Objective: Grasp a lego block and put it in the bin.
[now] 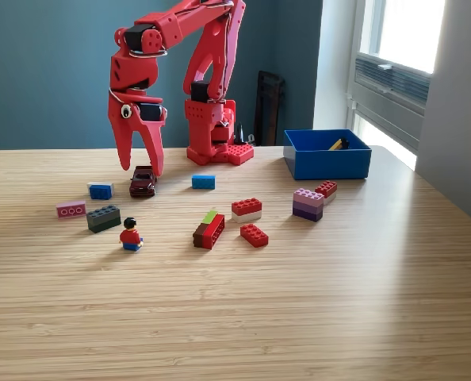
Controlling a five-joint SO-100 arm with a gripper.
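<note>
A: Tool (pixel 140 168) status?

B: Pointing down in the upper left of the frame, jaws spread apart, nothing held. Tips hang just above the table (pixel 315 317), right over a small dark red toy car (pixel 143 182). Can't tell if they touch it.

A: Car isn't a lego block, strictly.

B: Agreed. Nearest actual brick is the blue block (pixel 101 190), just beside the car on the exterior view's left. Another blue brick (pixel 204 182) sits to the right of the tool, near the arm base.

A: Why is the tool posed like that?

B: My read: vertical approach with jaws wide so they can straddle a piece from above. Looks like pre-grasp, nothing lifted yet.

A: Other pieces?

B: Spread loose across the middle of the frame, mostly apart from each other. Pink brick (pixel 70 209) and dark green brick (pixel 103 218) at left, minifigure (pixel 131 235) standing below them. Centre: brown-red-green stack (pixel 209 230), red-on-white brick (pixel 246 209), flat red brick (pixel 254 235). Purple stack (pixel 308 204) touching a red piece (pixel 326 189) further right.

A: Bin?

B: Blue bin (pixel 327 163) in the upper right, well apart from the tool, on the far side of the arm base. Something small and yellowish already inside; too small to identify.

A: So long carry.

B: Yes, judging from this, a swing across the base after the grasp.
</note>
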